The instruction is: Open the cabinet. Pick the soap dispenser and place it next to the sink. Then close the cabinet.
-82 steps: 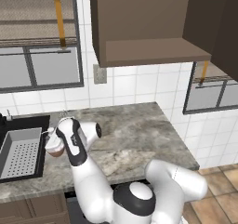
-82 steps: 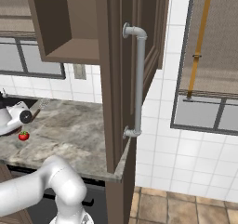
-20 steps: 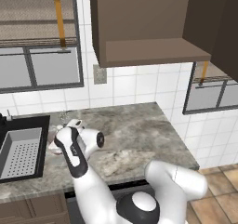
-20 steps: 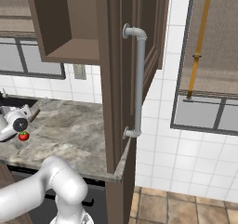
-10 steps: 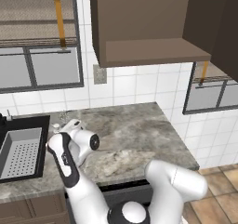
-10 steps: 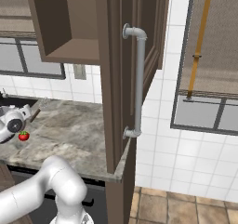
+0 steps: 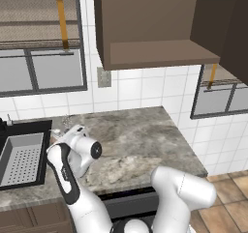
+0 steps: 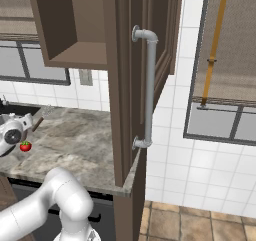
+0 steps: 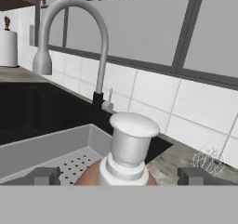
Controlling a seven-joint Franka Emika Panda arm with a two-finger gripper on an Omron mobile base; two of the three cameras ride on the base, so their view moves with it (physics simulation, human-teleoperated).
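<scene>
With the soap dispenser (image 9: 126, 155) standing at the desk's sink (image 9: 44, 148) edge between wide-spread fingers (image 9: 45, 175), next comes shutting the open cabinet (image 8: 125, 80).

soap dispenser (image 9: 124, 158) body cut off below, sink (image 7: 24, 155) cropped at left edge

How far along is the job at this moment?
Done: cabinet door stands open, its shelf bare. In hand: soap dispenser stands between the open tool's fingers, right beside the sink. Left: draw the tool away and shut the door.
</scene>
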